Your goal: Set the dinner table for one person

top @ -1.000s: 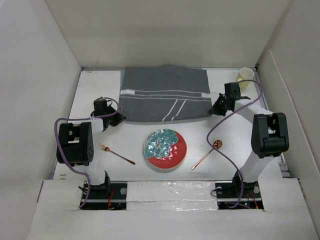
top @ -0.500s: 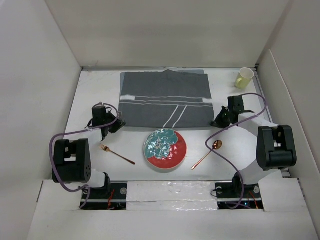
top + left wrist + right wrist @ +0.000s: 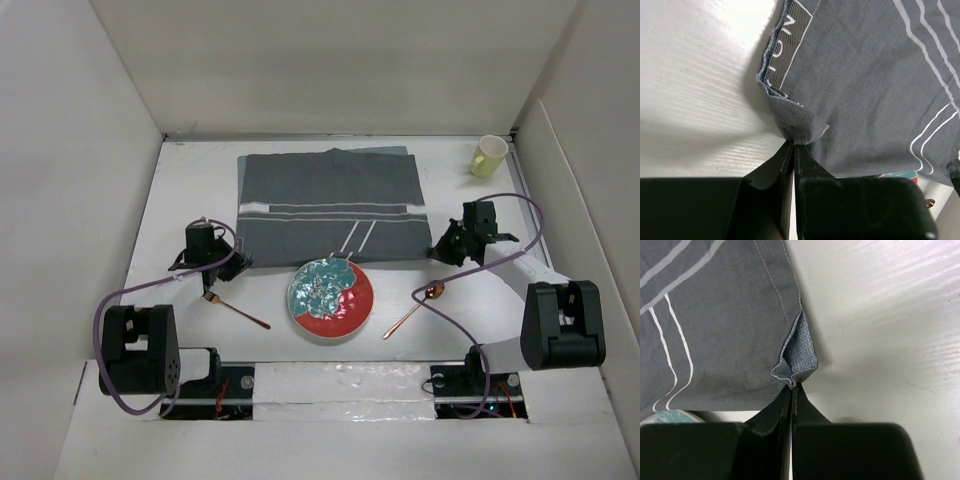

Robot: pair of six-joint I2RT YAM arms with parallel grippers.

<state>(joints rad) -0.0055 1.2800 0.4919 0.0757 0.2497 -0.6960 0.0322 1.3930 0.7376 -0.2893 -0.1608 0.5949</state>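
Note:
A dark grey striped placemat lies on the white dinner table, its near edge against the far rim of the red and teal plate. My left gripper is shut on the placemat's near left corner. The near right corner is pinched in my right gripper, also shut. A copper fork lies left of the plate, and a copper spoon to its right. In the far right corner stands a pale yellow cup.
White panels wall the table on the left, back and right. Purple cables loop from both arms over the table near the fork and the spoon. The arm bases sit at the near edge.
Both grippers have pulled the placemat toward the near edge, each holding a corner. Its near edge now meets the plate's far rim.

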